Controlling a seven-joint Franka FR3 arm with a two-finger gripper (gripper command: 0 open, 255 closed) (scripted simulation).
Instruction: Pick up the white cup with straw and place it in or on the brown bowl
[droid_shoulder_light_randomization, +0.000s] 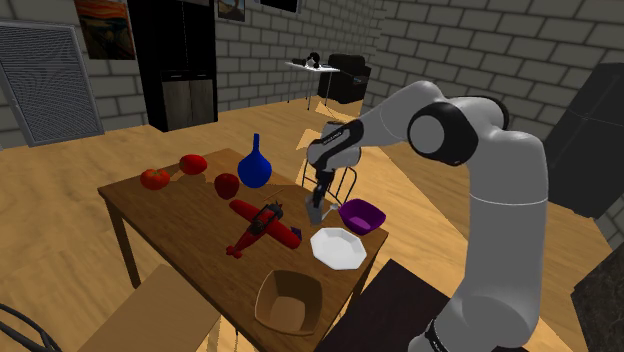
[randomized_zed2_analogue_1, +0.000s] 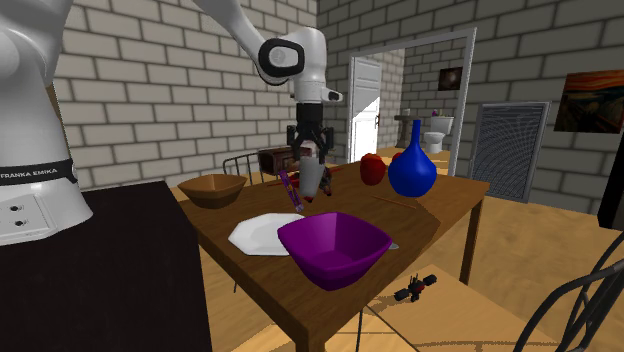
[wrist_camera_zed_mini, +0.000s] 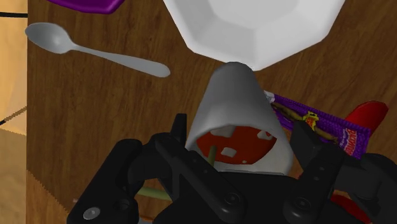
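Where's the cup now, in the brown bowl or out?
Out. The gripper clasps the cup beside the white plate; the brown bowl sits empty, apart.

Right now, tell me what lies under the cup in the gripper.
Bare wooden table shows around the cup clasped by the gripper. The cup covers the spot directly beneath it and part of a purple packet.
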